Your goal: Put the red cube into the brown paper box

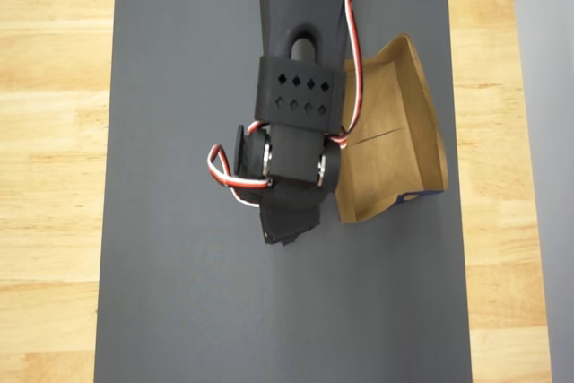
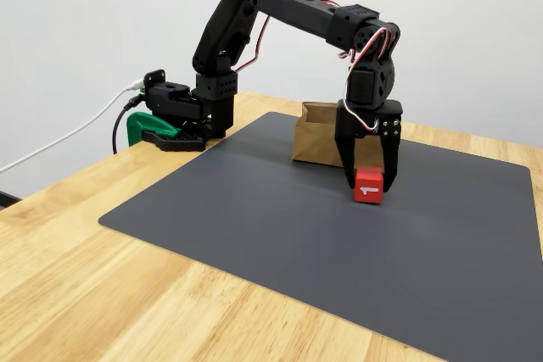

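Observation:
In the fixed view the red cube (image 2: 368,186), with a white mark on its front face, sits on the dark mat just in front of the brown paper box (image 2: 315,136). My gripper (image 2: 370,184) points straight down, its black fingers (image 2: 349,167) pressed against both sides of the cube. Seen from overhead, the gripper (image 1: 288,224) covers the cube. The brown paper box (image 1: 395,136) lies just to its right, empty, with a bit of blue at its lower corner.
A dark grey mat (image 1: 179,248) covers the wooden table (image 1: 54,132), with open mat to the left of and below the gripper in the overhead view. The arm's base is held by a green clamp (image 2: 142,127) at the table's far edge.

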Available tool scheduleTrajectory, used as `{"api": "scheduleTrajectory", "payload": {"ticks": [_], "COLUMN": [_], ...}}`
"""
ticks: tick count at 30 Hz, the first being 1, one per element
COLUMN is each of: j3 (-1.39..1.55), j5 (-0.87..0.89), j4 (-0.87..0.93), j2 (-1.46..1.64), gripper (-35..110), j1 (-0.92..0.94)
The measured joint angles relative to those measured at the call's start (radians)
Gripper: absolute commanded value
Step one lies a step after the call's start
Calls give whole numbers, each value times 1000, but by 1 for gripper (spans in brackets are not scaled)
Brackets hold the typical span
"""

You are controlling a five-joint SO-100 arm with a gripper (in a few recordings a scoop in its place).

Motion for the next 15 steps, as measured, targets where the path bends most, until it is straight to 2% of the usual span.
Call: {"api": "scheduleTrajectory", "payload": {"ticks": [7, 15], "j3": [41, 354], "j5": [25, 43], "j4": [18, -173], "j2": [195, 557], "gripper": [0, 0], "j1": [17, 25]}}
